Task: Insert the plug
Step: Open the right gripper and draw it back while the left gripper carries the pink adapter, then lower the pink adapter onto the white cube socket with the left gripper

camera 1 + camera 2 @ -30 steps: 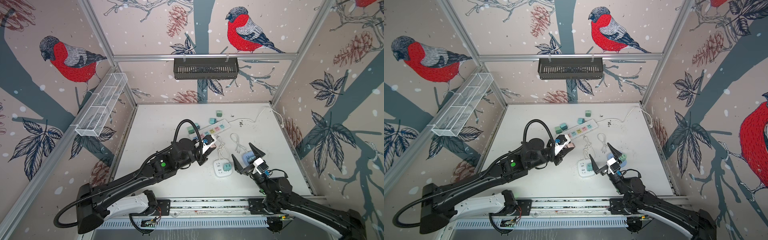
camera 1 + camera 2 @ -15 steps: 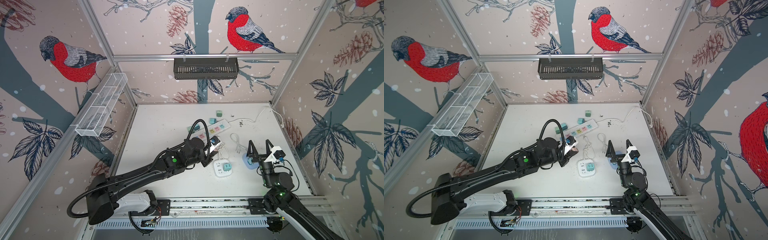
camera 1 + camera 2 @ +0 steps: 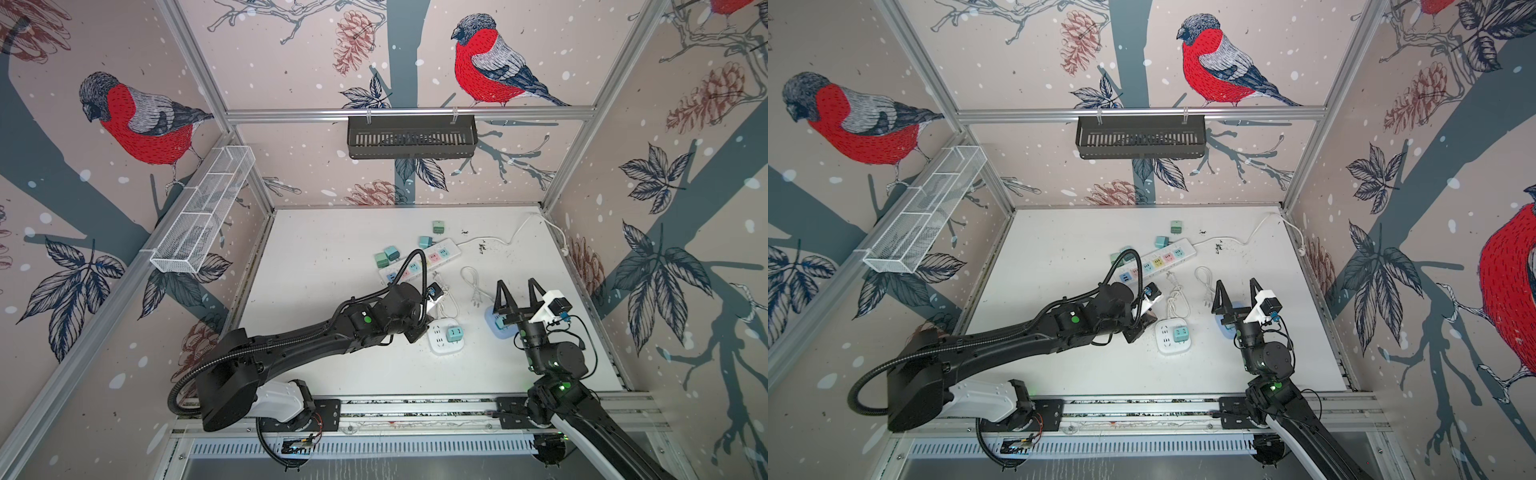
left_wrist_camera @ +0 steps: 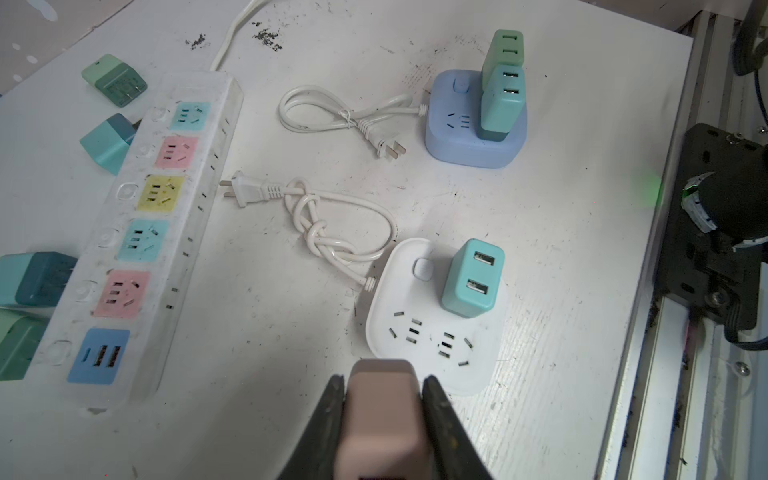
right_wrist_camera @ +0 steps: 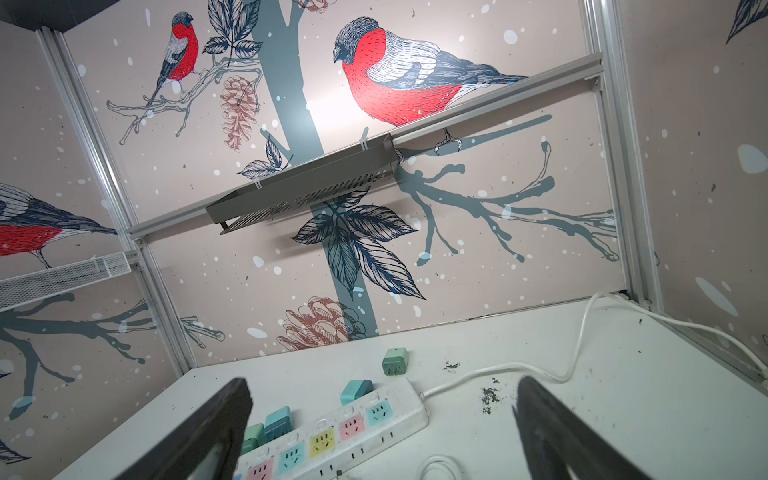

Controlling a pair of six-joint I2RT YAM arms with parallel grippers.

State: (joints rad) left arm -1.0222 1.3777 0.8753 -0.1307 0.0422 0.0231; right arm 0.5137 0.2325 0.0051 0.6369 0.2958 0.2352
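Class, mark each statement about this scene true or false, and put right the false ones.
1. The left gripper is shut on a pink plug. True.
2. The right gripper holds an adapter. False: it is open and empty.
3. One teal adapter stands in the white square socket. True.
4. Nothing is plugged into the blue socket. False: a green adapter and another teal adapter stand in it.
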